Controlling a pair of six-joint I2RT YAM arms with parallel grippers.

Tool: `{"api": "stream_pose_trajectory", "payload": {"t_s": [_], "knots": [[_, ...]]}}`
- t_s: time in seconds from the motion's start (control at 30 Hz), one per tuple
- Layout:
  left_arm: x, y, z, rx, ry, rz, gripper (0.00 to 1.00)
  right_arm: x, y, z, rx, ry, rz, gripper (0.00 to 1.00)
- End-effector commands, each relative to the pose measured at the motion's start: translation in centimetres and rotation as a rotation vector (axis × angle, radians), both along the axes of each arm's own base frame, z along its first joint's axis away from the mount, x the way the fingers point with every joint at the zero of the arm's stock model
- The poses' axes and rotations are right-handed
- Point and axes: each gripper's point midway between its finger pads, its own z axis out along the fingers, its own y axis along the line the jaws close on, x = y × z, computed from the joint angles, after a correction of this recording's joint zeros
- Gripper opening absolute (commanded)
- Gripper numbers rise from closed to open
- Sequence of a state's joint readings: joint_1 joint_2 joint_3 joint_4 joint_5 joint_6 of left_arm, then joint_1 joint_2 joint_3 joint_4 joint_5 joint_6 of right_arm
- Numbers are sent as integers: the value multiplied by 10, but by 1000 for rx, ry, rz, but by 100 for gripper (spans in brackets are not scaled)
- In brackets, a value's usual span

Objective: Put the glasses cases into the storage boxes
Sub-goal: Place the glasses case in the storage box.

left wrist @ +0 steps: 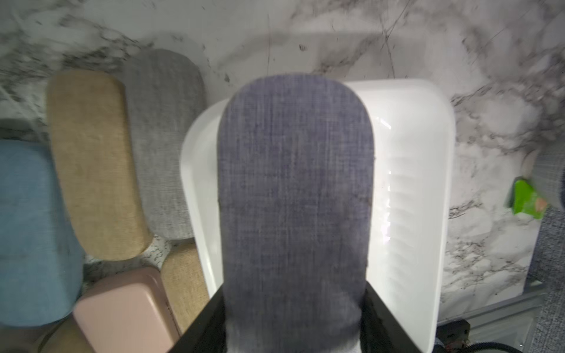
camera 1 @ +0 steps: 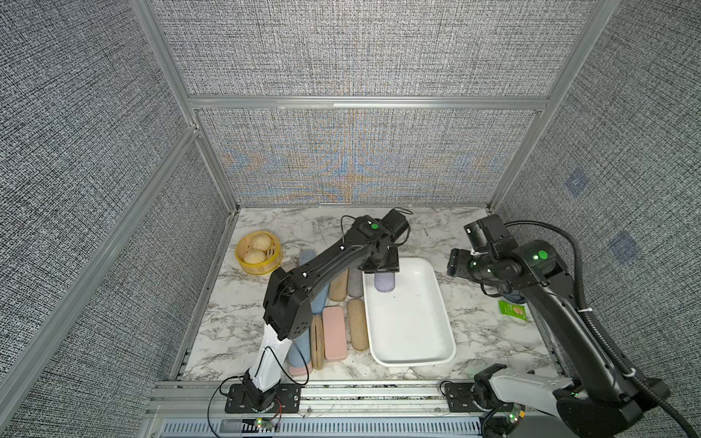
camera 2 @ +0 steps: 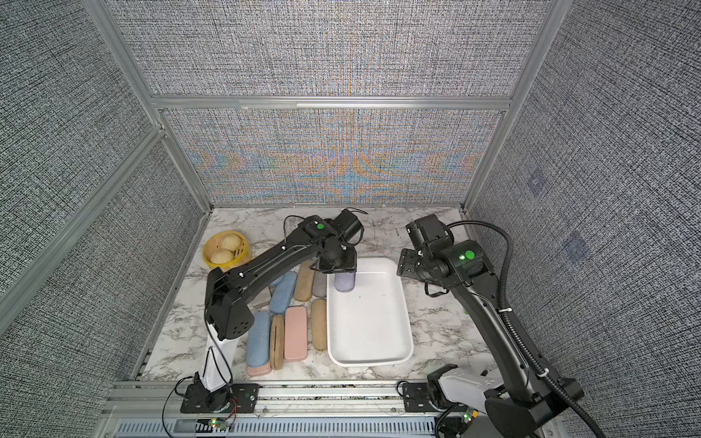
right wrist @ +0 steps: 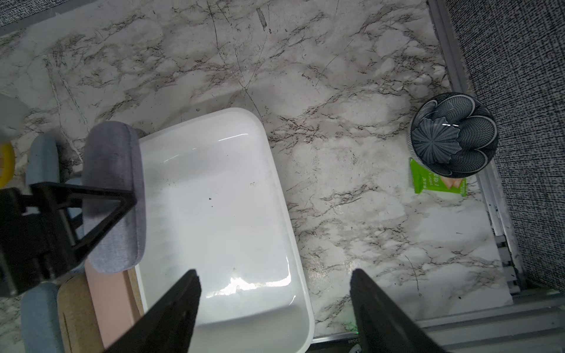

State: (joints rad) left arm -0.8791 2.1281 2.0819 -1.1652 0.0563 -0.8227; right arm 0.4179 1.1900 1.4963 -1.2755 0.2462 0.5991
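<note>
the left fingers (left wrist: 377, 314) clamp one end of the lavender case (left wrist: 293, 198), holding it over the far left corner of the tray (left wrist: 412, 152). best to lower it flat, inside the rim, then release. the right fingers (right wrist: 171, 314) stand open and empty, near the tray. the pink case (camera 1: 333, 333) and others wait on the bench (right wrist: 336, 91).

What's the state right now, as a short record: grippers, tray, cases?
Left gripper: shut on the lavender case, held over the tray's far corner
Right gripper: open, empty, above the table beside the tray
Tray: nothing lying in it yet
Remaining cases: clustered on the table beside the tray, pink case among them
</note>
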Motion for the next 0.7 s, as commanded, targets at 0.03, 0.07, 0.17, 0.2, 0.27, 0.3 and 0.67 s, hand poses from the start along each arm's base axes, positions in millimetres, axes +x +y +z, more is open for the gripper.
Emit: {"api": "stream_pose_trajectory", "payload": {"t_s": [0.03,0.07,0.17,0.2,0.27,0.3,0.67], "knots": [[-5,-9,-23,10,62,17,47,-9,-5,-2,1,8,-3,79],[-4,-8,-30,28,65,25,48,-10,-6,-3,2,9,-5,79],[-3,-5,-45,60,79,41,48,-13,-10,-5,2,11,-7,79],[-4,-6,-48,61,92,42,48,-14,-11,-5,1,13,-7,79],[-8,-7,-54,56,115,55,48,-15,-12,-6,-1,18,-7,79],[-10,-9,-56,47,121,59,48,-16,-13,-7,-3,17,-7,79],[3,-1,-85,91,127,116,48,-13,-13,-13,6,36,-5,79]]}}
